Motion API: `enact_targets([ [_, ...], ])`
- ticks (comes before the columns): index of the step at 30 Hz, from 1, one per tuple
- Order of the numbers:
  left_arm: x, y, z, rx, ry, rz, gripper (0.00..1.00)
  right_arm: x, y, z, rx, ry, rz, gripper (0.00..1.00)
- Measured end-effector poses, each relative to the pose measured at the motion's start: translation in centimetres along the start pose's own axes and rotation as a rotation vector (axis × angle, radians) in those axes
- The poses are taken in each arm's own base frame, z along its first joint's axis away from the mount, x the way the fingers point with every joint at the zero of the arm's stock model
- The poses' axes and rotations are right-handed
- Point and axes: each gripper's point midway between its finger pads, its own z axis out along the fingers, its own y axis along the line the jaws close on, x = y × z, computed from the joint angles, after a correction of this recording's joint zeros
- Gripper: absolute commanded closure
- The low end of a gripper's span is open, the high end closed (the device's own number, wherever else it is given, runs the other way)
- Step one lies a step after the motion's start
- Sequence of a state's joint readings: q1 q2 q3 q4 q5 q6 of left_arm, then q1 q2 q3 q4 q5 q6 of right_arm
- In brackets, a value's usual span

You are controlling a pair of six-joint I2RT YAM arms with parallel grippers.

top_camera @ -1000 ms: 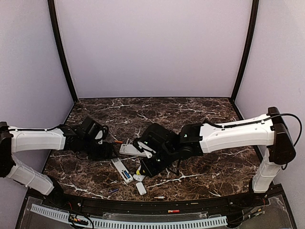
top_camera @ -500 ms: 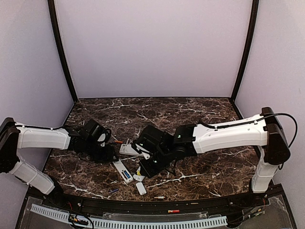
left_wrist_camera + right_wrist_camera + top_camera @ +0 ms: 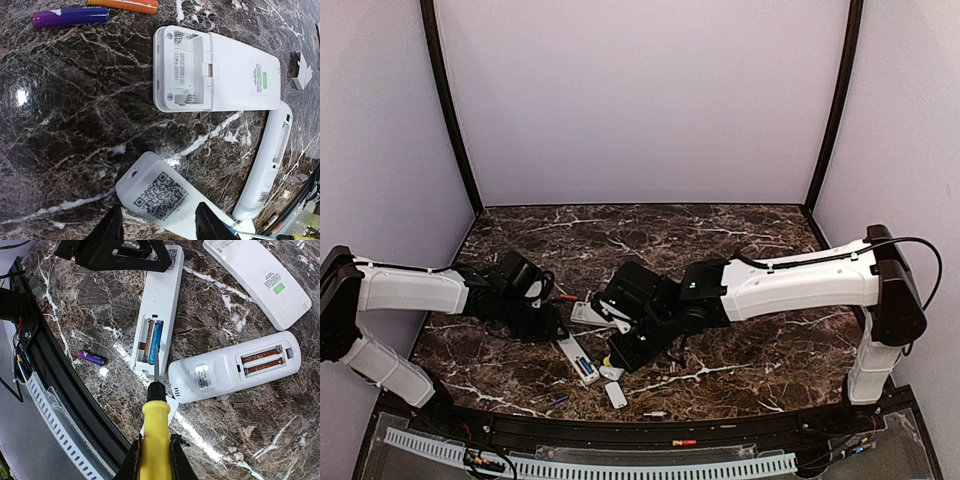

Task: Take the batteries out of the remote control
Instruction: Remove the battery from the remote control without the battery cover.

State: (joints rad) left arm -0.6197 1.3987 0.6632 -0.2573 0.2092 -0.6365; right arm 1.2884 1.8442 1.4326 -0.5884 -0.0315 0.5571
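**Two remotes emptied, one battery left to pry out**

Most of the unloading looks done. The wide flat remote [image 3: 220,70] lies with its bay open and bare. The rounded remote [image 3: 235,367] shows two empty slots with only their contacts. Loose cells lie on the table [image 3: 235,440]: a purple battery [image 3: 91,358] near the front edge, left of the slim remote, and an orange battery [image 3: 122,5] beside a second purple battery [image 3: 70,17] just past the wide remote's end. A small white cover [image 3: 300,70] lies apart, to that remote's side.

What remains, as far as can be seen, is the slim remote [image 3: 157,310], near and left of centre. A blue battery [image 3: 156,342] sits in the right slot of its open bay, and the slot beside it appears empty.

The right tool [image 3: 152,455] is pinched on the yellow-handled screwdriver [image 3: 155,420], whose tip rests at the near end of that blue battery, so the prying step appears to be in hand. The left tool [image 3: 160,227] has its fingers spread to either side of the slim remote's far end, right at its edges. Whether they clamp it cannot be told.
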Motion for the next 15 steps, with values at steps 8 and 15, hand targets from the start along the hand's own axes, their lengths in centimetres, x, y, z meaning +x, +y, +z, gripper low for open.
enact_targets([
  [8,0.3,0.04,0.09,0.005,0.01,-0.001,0.53,0.34,-0.15,0.6,0.012,0.022,-0.003,1.0],
  [15,0.39,0.07,0.18,0.007,0.011,-0.003,0.54,0.19,0.03,0.74,0.024,0.032,-0.011,1.0],
])
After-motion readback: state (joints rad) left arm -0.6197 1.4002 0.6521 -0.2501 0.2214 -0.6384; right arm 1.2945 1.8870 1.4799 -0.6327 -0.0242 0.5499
